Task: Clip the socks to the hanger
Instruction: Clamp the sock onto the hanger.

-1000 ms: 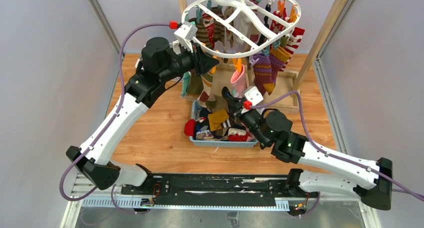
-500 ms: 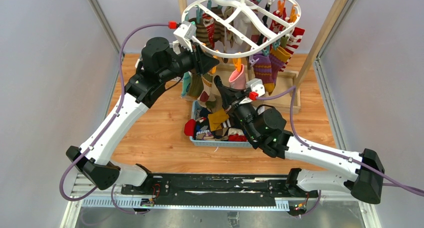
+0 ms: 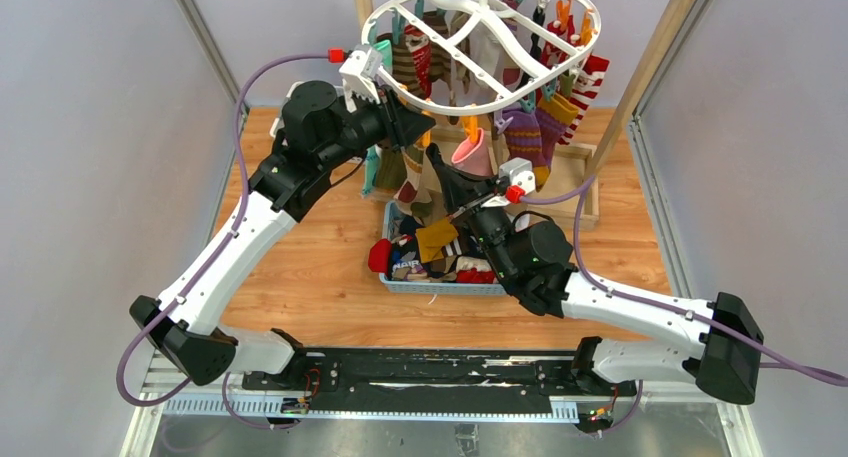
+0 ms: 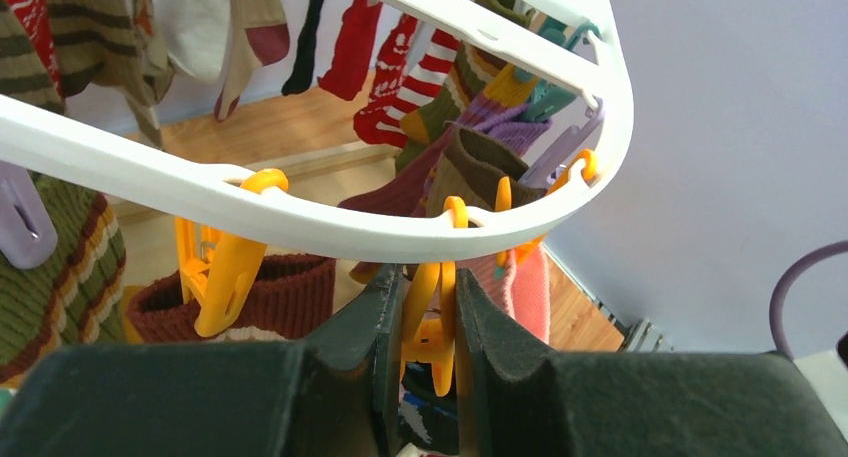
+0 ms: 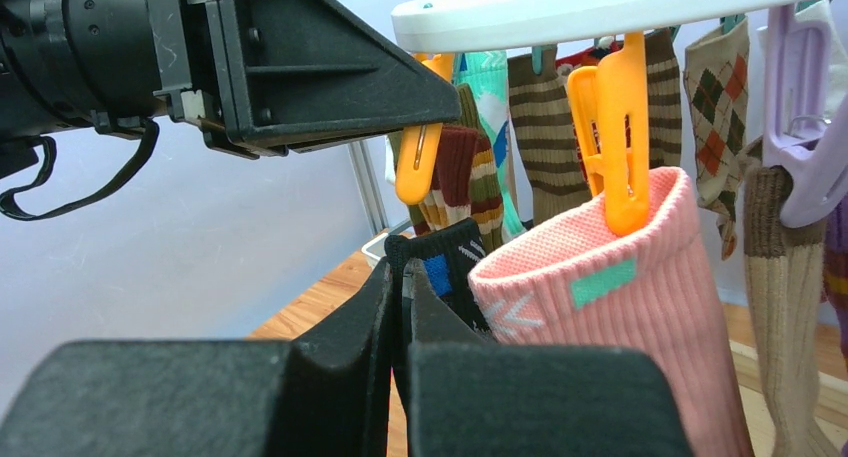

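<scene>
Hanger: many socks hung, more in basket (unfinished). Left claw squeezes orange peg; right claw pinches black sock near it, not yet clipped.

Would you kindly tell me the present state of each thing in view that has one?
Left fingers, shut on an orange clothespin.
Right fingers, shut on a black sock, not yet clipped.
Pink sock, clipped and hanging.
Hanger, socks clipped along its rim.
Blue basket, holds loose socks.
</scene>
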You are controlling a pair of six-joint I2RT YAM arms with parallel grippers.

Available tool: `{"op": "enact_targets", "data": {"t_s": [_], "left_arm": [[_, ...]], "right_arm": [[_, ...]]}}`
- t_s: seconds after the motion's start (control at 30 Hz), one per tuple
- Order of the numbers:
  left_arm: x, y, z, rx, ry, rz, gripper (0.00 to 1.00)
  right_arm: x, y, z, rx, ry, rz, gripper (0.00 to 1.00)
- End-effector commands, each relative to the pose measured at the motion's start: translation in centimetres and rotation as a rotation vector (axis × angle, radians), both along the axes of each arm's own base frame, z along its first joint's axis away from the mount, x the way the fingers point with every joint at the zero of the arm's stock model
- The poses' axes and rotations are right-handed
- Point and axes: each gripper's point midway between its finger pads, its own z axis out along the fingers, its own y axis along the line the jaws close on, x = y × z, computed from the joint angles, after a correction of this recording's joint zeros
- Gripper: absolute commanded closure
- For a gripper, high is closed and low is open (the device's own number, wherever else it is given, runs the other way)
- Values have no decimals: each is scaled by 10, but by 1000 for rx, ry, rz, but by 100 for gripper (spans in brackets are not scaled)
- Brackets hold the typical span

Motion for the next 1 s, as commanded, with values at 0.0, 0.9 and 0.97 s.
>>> {"op": "enact_targets", "data": {"t_s": [0.0,0.9,0.97], "left_arm": [[24,27,-17,26,58,175,100],[29,26,-13,4,45,184,100],[29,27,-13,5,43,187,100]], "right_arm": [[4,-7,12,61,-21,-23,100],[11,-4,39,113,-72,-55,100],[11,-3,41,114,-74,-52,100]]}}
